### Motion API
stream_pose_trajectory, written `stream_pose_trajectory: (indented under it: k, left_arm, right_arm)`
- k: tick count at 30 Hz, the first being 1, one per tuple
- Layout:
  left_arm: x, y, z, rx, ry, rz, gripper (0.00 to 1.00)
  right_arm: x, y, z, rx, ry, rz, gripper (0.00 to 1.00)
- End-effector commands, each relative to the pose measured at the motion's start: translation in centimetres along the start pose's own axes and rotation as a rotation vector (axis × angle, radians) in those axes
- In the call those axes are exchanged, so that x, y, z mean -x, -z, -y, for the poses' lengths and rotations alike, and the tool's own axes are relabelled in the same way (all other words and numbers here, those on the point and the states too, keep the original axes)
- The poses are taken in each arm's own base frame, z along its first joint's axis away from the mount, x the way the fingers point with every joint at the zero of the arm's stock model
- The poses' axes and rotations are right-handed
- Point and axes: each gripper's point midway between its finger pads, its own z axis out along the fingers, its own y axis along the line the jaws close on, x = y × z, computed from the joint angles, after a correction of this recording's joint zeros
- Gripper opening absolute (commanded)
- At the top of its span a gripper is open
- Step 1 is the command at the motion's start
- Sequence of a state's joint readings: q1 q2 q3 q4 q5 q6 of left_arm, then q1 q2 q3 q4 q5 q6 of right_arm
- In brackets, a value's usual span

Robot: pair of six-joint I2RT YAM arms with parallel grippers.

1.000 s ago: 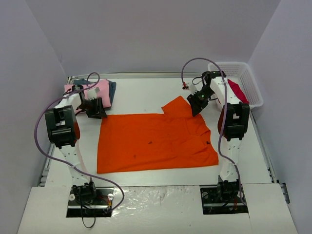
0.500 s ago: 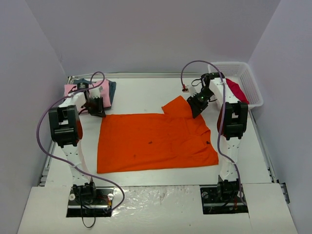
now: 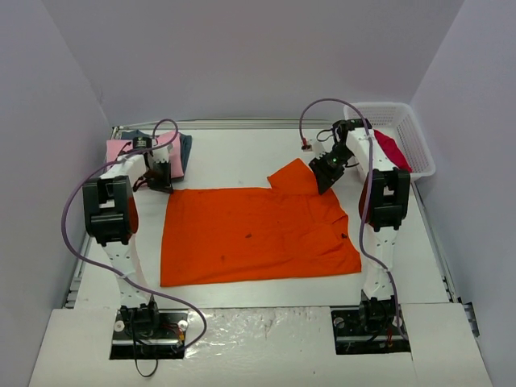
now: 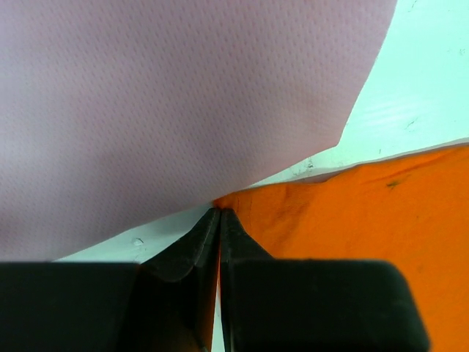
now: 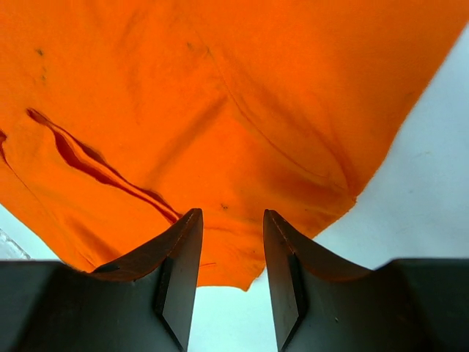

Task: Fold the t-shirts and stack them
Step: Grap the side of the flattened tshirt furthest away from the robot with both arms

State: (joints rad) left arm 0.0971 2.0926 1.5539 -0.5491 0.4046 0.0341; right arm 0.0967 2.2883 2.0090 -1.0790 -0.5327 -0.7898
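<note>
The bright orange t-shirt (image 3: 258,234) lies spread flat on the middle of the table, with one sleeve (image 3: 292,175) sticking out at the back. My left gripper (image 3: 161,184) is shut at the shirt's back left corner (image 4: 366,213), and a sliver of orange shows between its fingers. My right gripper (image 3: 324,173) is open just above the sleeve's edge (image 5: 220,110), one finger on each side of the hem, holding nothing. The folded light pink t-shirt (image 3: 165,151) lies on the dark blue-grey one (image 3: 186,149) at the back left. The pink one fills the top of the left wrist view (image 4: 183,95).
A white lattice basket (image 3: 407,121) stands at the back right with the crimson t-shirt (image 3: 393,150) in it. The end of a purple cable shows behind the right gripper. Purple walls enclose the table on three sides.
My left gripper has shifted slightly toward the orange shirt's back left corner and closed there. My right gripper has hardly moved. The shirt has not moved.
</note>
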Motion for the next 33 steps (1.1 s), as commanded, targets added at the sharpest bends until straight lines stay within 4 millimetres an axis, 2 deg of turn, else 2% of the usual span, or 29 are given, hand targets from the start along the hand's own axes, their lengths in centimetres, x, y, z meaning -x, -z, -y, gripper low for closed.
stream_pose_trajectory:
  k: [1,4,7,9,11,12,13,16,21,29,33]
  left_arm:
    - [-1.2,0.1,-1.2,0.094,0.002,0.001,0.02]
    - [0.7,1.9,-0.6,0.094,-0.018,0.106,0.02]
    - [2.4,4.9,1.0,0.066,-0.051,0.211,0.02]
    - [2.7,5.7,1.8,0.038,-0.024,0.234,0.02]
    - [3.4,6.8,2.5,0.027,-0.033,0.263,0.02]
    - [3.5,7.0,2.7,0.016,-0.035,0.27,0.02]
    - [3.9,7.6,3.0,0.015,-0.043,0.289,0.02]
    - [4.2,8.5,3.3,0.012,-0.058,0.314,0.02]
    - [4.2,8.9,4.0,-0.004,-0.08,0.326,0.02]
    - [3.7,9.3,4.4,-0.015,-0.096,0.336,0.02]
    - [3.7,9.4,4.2,-0.006,-0.096,0.339,0.02]
  right_arm:
    - [2.6,2.7,-0.2,-0.014,-0.009,0.102,0.35]
    - [4.9,3.3,1.0,-0.044,-0.045,0.176,0.35]
    - [7.0,3.2,2.2,-0.056,-0.082,0.241,0.35]
    - [7.8,2.4,3.2,-0.054,-0.118,0.261,0.36]
    - [9.5,2.7,3.9,-0.063,-0.141,0.318,0.36]
    - [9.8,1.9,4.5,-0.052,-0.162,0.327,0.36]
    - [11.0,2.3,5.0,-0.063,-0.19,0.374,0.37]
    - [12.8,2.1,6.0,-0.04,-0.248,0.456,0.42]
    - [13.6,0.8,7.2,-0.036,-0.274,0.487,0.41]
    - [13.0,-2.3,9.5,-0.032,-0.321,0.47,0.41]
    - [13.3,-3.3,10.3,-0.033,-0.33,0.484,0.41]
